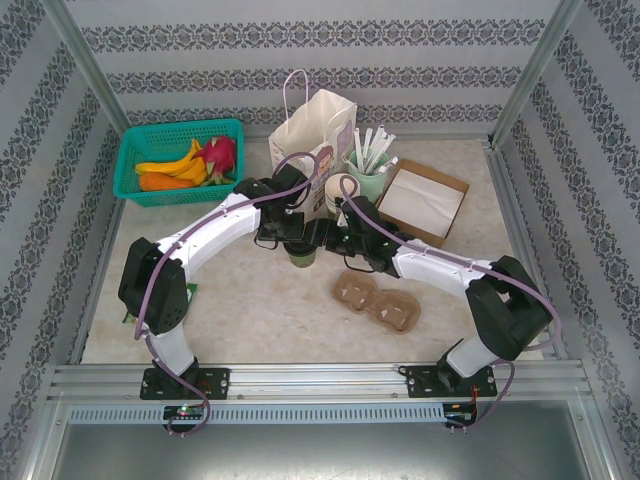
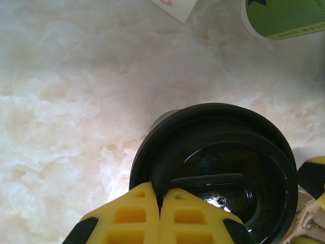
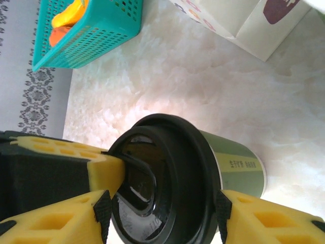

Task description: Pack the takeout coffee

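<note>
- Overhead, at the middle of the counter, both my arms meet over the takeout coffee. It stands upright just in front of the paper bag. The pulp cup carrier lies near it on my right, and the teal basket sits well apart at the far left.
- Through my left wrist camera, my left end effector is clenched — its two yellow fingers are pressed together on top of the black lid, pinching nothing. Another green cup stands nearby at the upper right.
- Through my right wrist camera, my right end effector is beside the cup at lid height, with its fingers part open at the edge of the lid. I judge it is not grasping the cup there, merely standing beside it.
- The risk, as I judge it, is two grippers at one light paper cup.
  - If my left presses down off-centre, the lid may pop off — and the coffee spill.
  - If my right closes too hard on the cup, the paper wall may buckle and loosen the lid.
  - If my arms move toward the bag out of step, the cup could tilt or the bag get knocked over.
</note>
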Available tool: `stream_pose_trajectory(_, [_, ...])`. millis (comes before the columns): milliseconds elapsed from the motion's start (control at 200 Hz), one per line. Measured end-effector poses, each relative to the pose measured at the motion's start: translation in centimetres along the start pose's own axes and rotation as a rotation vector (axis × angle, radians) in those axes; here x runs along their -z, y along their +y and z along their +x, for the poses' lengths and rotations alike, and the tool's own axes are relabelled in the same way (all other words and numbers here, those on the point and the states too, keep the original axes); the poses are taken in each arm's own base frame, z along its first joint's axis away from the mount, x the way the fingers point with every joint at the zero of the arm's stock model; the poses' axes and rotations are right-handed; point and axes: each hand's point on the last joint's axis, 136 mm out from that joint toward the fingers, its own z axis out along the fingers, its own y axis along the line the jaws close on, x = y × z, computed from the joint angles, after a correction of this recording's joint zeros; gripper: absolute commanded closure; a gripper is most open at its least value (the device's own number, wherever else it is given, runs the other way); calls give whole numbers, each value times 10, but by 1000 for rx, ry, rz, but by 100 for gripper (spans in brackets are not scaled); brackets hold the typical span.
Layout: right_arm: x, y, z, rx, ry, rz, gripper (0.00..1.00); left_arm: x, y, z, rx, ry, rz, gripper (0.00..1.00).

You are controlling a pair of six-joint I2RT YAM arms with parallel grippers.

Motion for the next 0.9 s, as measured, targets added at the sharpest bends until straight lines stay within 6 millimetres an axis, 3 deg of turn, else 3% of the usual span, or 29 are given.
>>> stream_pose_trajectory(295, [-8,-13,6,-21,47,73,36,0,-2,2,-6,12,12,97])
stream_pose_trajectory(585, [-15,-19,11,-32,78,95,41,0,-3,3,-6,14,16,97])
stream_pose_trajectory(704, [-18,-18,11,-34,87,90,46,0,-4,3,-6,18,22,94])
stream_pose_trajectory(899, [-18,-15,13,-22,99,104,45,1,-4,3,1,19,49,89])
